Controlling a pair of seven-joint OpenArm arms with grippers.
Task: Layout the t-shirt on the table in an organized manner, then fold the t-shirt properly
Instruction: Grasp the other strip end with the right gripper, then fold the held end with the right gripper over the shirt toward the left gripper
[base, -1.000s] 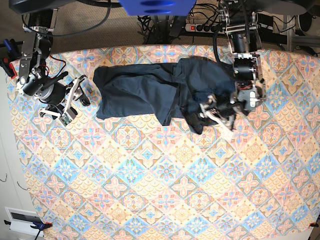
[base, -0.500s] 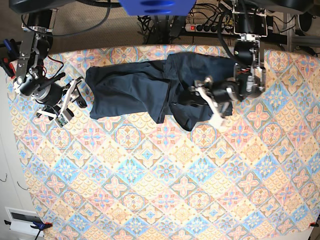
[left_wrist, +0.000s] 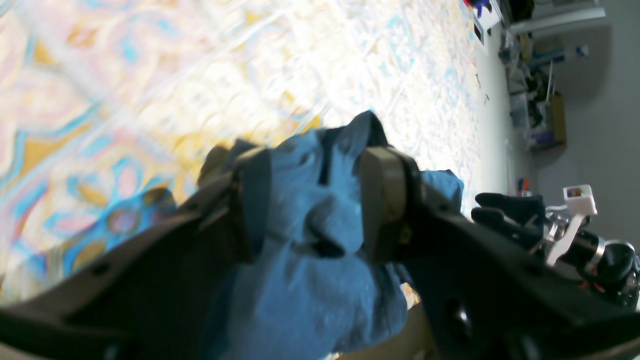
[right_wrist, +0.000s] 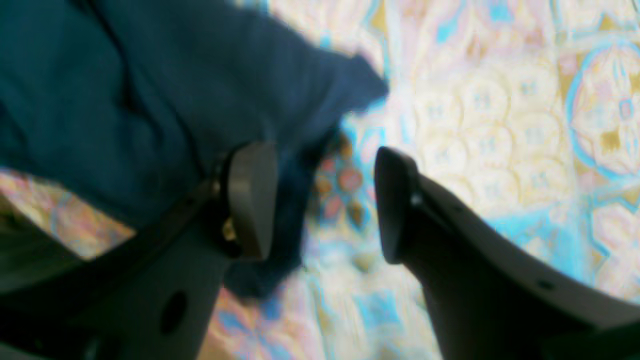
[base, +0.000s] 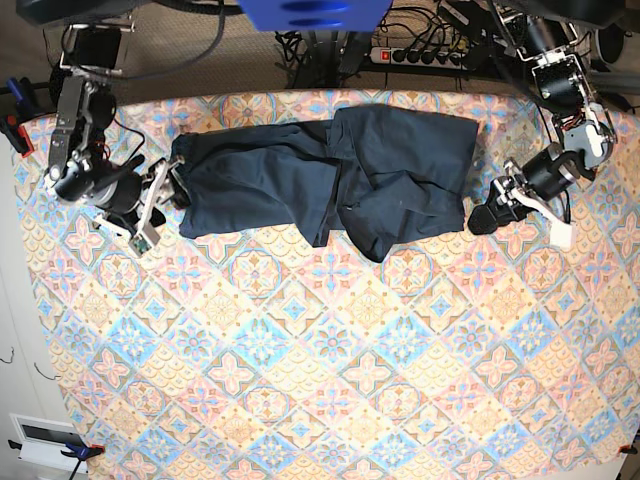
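Our left fingers hang part open near bunched navy t-shirt cloth; our right fingers gape wide at its hem over the tile-patterned desk.

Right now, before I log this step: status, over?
Left gripper part open near t-shirt. Right gripper open at its far edge. Cloth rumpled on table. No obstacle seen.

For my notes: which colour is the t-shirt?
Plain dark navy t-shirt, clearest in the base view.
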